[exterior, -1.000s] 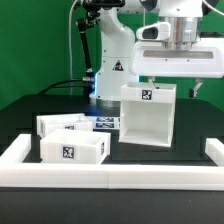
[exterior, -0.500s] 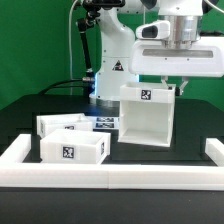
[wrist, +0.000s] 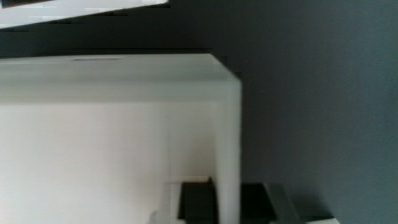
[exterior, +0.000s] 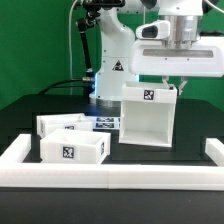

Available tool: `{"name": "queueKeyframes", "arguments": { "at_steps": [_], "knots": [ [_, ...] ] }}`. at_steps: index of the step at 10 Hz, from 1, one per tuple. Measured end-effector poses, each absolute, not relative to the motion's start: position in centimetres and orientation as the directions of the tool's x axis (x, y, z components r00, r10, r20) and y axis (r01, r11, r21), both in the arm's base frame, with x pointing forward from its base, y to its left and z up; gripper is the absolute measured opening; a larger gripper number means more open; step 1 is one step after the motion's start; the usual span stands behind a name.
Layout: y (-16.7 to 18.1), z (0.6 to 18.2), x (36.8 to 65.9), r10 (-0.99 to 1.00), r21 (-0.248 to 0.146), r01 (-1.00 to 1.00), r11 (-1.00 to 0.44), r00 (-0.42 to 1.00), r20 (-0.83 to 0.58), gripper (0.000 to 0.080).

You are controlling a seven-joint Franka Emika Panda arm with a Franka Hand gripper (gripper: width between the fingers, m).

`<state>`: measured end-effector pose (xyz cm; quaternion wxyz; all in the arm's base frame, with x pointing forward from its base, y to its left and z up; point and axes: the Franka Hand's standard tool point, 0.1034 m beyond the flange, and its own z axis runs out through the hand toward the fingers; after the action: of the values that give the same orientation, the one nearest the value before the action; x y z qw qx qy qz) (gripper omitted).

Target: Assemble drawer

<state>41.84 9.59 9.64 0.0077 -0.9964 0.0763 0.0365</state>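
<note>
At the exterior view's left lie two small rectangular white plastic boxes, each tagged: the front tray box (exterior: 72,150) and the rear tray box (exterior: 62,124). Right of them stands one tall, boxy, smooth white plastic casing (exterior: 145,122). The one gripper (exterior: 177,88) is clamped tight on the top edge of the casing's thin wall at the exterior view's right.

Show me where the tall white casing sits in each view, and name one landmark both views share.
Exterior view: the casing stands toward the exterior view's right, under the claw.
Wrist view: the casing fills most of the picture, close up.
Shared landmark: the casing's thin side wall, pinched by the claw.
</note>
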Motion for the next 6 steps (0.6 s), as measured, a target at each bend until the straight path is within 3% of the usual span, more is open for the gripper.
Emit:
{"name": "queueKeyframes", "arguments": {
  "at_steps": [2,6],
  "knots": [
    [9.4,9.6,42.0,-0.133,-0.017,-0.134,-0.991,0.988,-0.075,0.0037],
    [8.5,9.7,46.1,-0.111,-0.051,-0.114,-0.992,0.992,-0.062,0.0038]
  ]
}}
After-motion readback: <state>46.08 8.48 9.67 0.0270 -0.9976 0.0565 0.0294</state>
